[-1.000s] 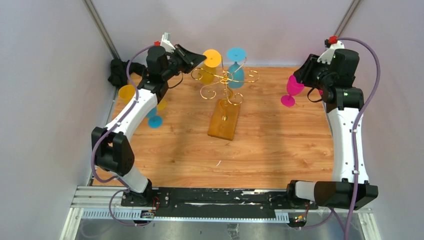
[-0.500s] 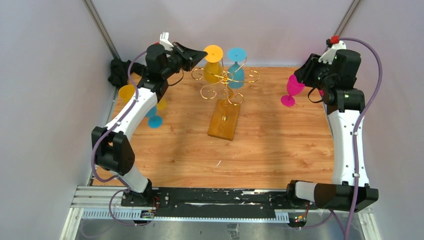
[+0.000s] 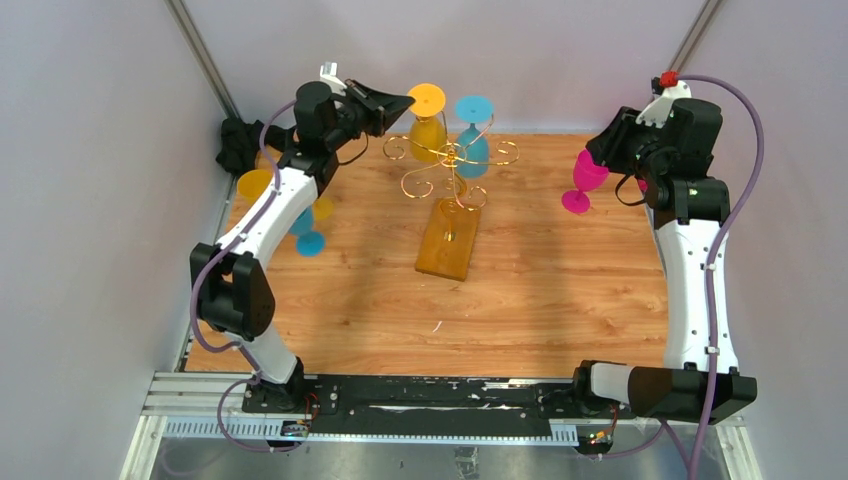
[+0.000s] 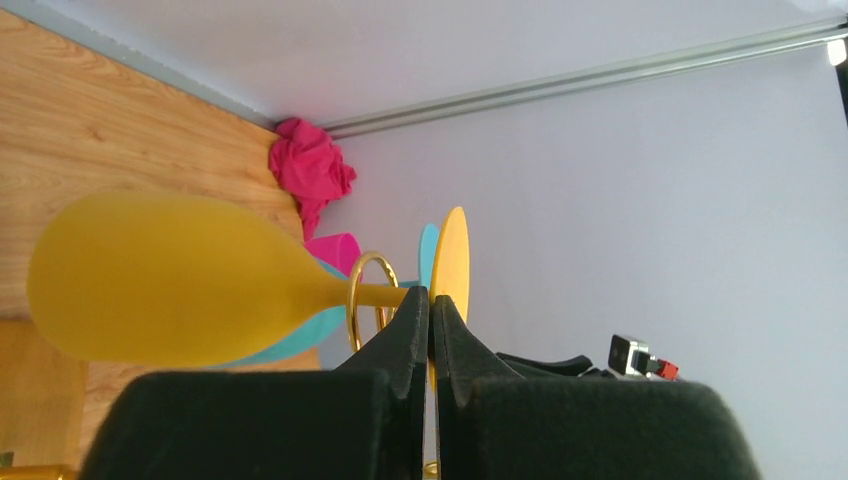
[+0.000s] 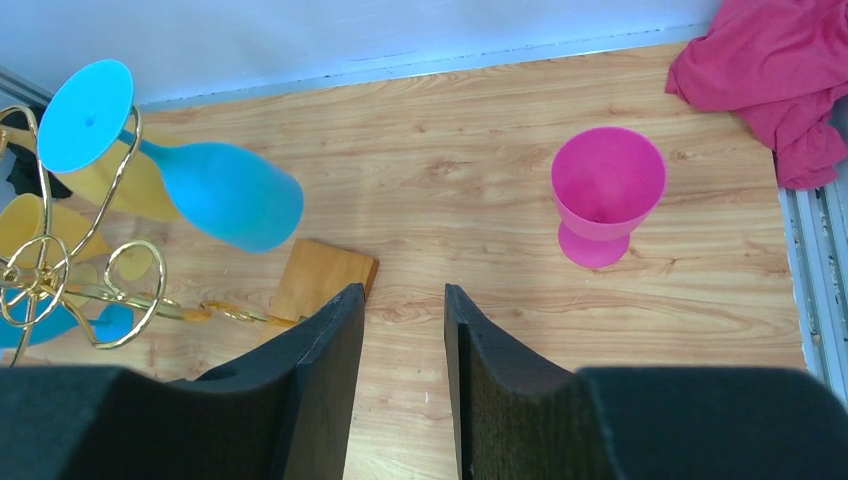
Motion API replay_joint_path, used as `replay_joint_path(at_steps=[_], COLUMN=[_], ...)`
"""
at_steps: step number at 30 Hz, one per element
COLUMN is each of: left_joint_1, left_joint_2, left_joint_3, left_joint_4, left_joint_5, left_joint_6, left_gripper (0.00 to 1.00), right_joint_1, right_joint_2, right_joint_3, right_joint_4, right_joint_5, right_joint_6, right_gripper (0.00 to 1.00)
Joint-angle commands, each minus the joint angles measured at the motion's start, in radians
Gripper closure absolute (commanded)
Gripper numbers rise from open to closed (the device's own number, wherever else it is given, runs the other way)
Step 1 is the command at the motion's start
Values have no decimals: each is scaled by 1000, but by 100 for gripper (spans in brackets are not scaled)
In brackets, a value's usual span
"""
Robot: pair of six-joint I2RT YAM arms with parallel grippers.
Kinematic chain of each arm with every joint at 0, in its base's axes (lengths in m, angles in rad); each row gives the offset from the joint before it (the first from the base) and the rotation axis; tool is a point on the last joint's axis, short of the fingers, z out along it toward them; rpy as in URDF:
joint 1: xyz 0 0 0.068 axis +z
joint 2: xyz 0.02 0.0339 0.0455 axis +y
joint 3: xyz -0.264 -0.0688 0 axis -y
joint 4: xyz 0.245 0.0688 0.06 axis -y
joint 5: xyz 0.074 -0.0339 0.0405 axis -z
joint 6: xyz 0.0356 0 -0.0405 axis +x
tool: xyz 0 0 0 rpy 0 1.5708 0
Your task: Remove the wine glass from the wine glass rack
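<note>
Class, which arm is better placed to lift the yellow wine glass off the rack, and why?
Left. The left gripper is shut on the foot of the yellow wine glass at the wine glass rack; the right gripper hangs open by the pink glass.

No text, label, brand, number or sign can be read on anything here

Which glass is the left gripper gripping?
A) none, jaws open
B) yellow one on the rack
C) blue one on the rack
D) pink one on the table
B: in the left wrist view the left gripper is pinched shut on the foot of the yellow wine glass, where it hangs on the wine glass rack.
</note>
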State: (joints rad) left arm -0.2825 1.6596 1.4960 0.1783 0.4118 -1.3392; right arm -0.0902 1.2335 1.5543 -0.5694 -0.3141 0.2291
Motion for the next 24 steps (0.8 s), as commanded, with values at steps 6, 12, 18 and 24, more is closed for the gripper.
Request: replay_joint_path(at_steps=[6,12,18,24], left_joint_1=[-4,-10,-33,-38], left_joint_2=[91,103,62,-32], left_joint_3=[130,132,76,-22], left_joint_4=[8,9,9,9], left_joint_5=[14,21,40,44], left_joint_6=[-9,-6,4,13], left_gripper=[100,100,100,100], right_joint_1=[-1,-1,0,-2], right_joint_2=[0,5,3,3], right_joint_3=[-8,-10,-18,-19], right_joint_4=[19,23,29,32], right_joint_5=[-14,-15,-21,-35], right_joint_6=[9,7,12,19], right_gripper=[60,60,60,60])
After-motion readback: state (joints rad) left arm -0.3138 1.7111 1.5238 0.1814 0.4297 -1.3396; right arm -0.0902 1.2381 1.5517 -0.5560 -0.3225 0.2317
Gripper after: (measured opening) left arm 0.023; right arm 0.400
